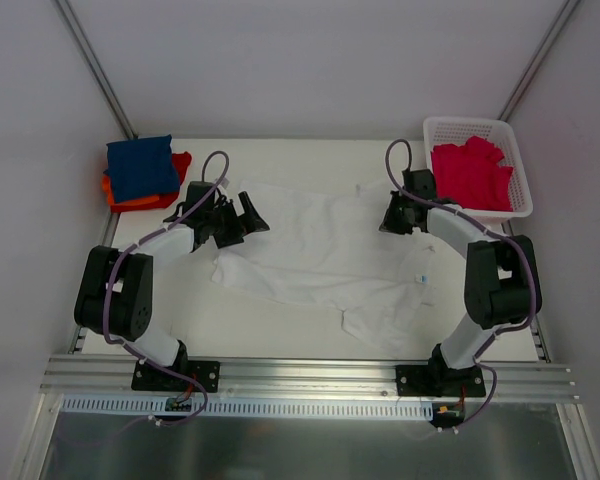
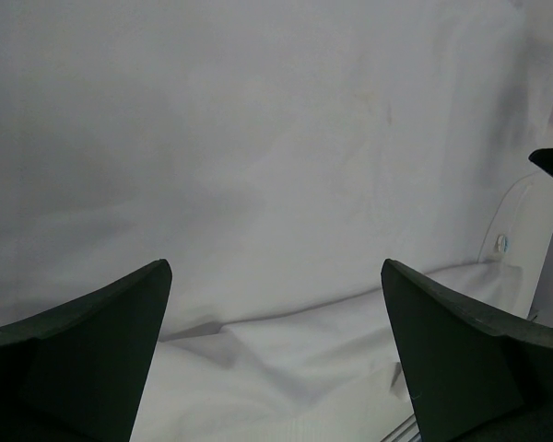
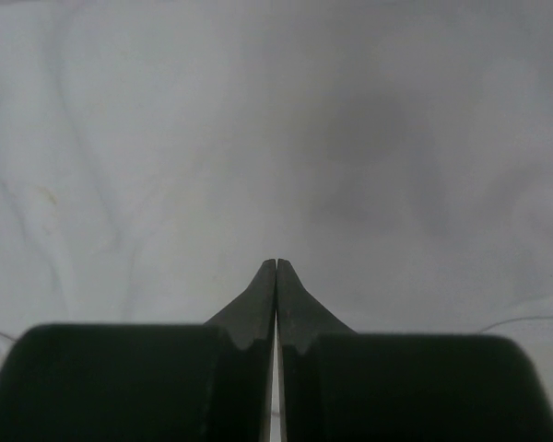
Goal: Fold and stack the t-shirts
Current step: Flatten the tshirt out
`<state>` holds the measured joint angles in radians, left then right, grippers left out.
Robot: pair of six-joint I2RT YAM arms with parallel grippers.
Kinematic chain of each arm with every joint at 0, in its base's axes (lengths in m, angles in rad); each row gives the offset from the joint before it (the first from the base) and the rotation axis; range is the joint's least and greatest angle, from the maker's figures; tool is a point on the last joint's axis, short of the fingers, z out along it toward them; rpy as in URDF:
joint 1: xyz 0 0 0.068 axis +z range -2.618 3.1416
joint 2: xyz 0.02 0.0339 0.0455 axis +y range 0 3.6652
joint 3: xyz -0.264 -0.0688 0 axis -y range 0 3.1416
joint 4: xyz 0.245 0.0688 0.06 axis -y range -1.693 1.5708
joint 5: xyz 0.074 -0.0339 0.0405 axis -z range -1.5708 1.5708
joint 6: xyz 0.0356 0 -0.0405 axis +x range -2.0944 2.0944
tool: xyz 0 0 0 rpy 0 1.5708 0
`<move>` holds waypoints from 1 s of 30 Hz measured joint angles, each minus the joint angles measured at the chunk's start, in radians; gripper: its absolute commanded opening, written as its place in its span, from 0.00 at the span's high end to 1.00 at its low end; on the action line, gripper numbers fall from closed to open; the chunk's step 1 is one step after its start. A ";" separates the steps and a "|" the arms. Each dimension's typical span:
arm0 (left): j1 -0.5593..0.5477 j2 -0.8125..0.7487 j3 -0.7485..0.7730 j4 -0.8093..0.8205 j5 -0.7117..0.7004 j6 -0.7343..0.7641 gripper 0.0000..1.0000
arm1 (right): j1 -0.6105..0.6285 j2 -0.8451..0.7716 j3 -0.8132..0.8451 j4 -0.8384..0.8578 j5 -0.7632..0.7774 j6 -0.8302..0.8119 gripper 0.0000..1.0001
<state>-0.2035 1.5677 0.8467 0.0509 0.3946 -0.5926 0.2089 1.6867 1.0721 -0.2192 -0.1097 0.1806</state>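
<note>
A large white t-shirt lies spread and rumpled across the middle of the table. My left gripper stands open at the shirt's upper left edge; in the left wrist view its fingers straddle a fold of white cloth, and the gripper holds nothing. At the shirt's upper right edge my right gripper is shut. In the right wrist view that gripper has its tips pressed together over wrinkled white cloth, with no cloth visibly pinched. A folded navy blue t-shirt rests on an orange-red one at the back left.
A white lattice basket at the back right holds crumpled crimson-pink t-shirts. Grey walls close in the table at the back and on both sides. The metal rail carrying both arm bases runs along the near edge.
</note>
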 measured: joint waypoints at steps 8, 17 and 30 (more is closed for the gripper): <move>0.000 -0.080 -0.011 -0.002 0.016 0.000 0.01 | -0.031 0.124 0.101 0.000 -0.008 -0.007 1.00; 0.000 -0.171 -0.029 -0.006 0.015 0.000 0.01 | -0.031 0.239 0.249 -0.079 0.093 -0.079 1.00; 0.000 -0.196 -0.041 -0.013 0.016 0.000 0.01 | -0.028 0.280 0.344 -0.179 0.237 -0.149 1.00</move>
<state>-0.2035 1.3720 0.8059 0.0380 0.4110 -0.5930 0.1806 1.9663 1.4166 -0.3981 0.1276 0.0315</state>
